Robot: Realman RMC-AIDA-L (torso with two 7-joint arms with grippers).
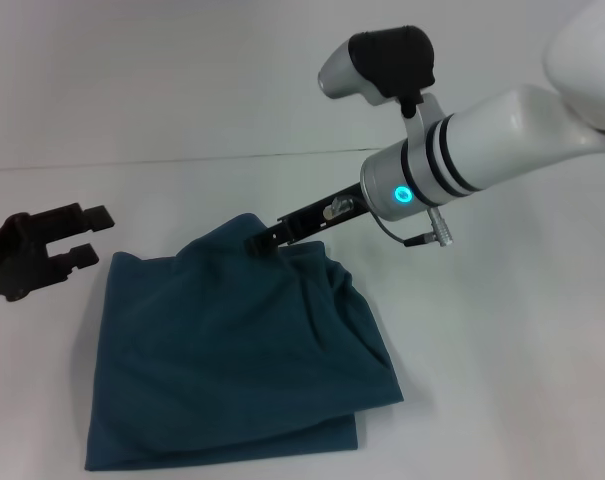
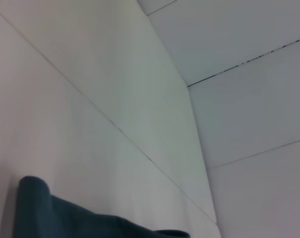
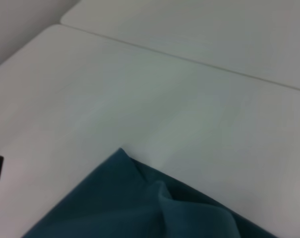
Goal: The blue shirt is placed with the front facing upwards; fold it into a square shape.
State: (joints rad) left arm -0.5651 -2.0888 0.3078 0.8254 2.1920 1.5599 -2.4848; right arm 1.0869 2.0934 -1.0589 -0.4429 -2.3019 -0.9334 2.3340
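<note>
Though folded, blue shirt (image 1: 232, 370) letterless.

Bare white table (image 1: 502, 330), plain white walls (image 2: 229, 39), lab-like test bench

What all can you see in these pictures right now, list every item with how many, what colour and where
blue shirt: one, dark teal-blue, folded into a rough square in several layers on the table in front of the robot, its far edge bunched and lifted.
table: one, white, under the shirt and filling the whole work area.
wall: one, white, behind the table's far edge.
left gripper: one, black, fingers apart, hovering just off the shirt's far left corner, holding nothing.
right gripper: one, black on a white arm with a lit blue ring, its tip open at the raised far edge of the shirt.
</note>
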